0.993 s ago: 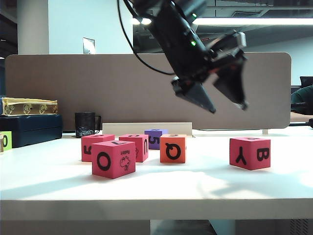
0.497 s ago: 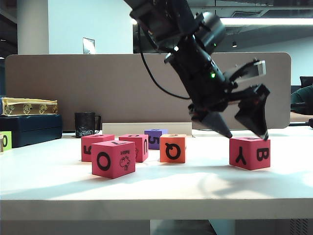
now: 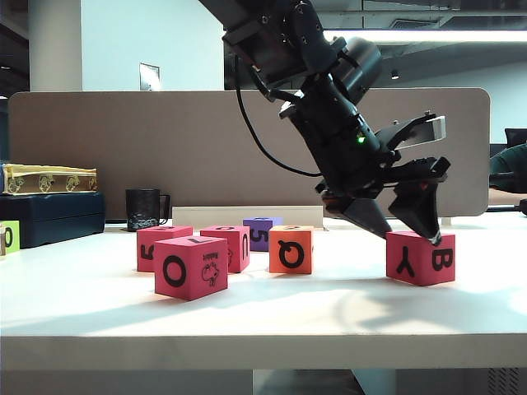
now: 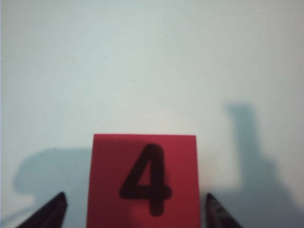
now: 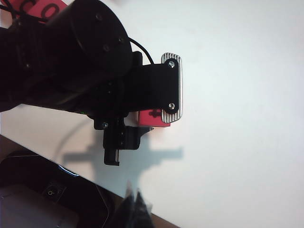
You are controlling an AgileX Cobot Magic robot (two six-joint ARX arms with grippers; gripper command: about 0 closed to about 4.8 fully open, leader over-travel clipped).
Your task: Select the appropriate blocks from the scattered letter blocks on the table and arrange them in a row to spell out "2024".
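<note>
Straddling Y/B cube topped with 4 | left claw wide, nothing held | sink lower, centre, then pinch | right claw up high, tips together, idle

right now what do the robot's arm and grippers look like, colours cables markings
The left arm is glossy black with rounded joint housings, a loose black cable looping beside it and a small green light. Its left gripper has two dark, tapering, pointed fingers and a ribbed silver-grey plate near the wrist. The right gripper shows only dark finger tips.
</note>
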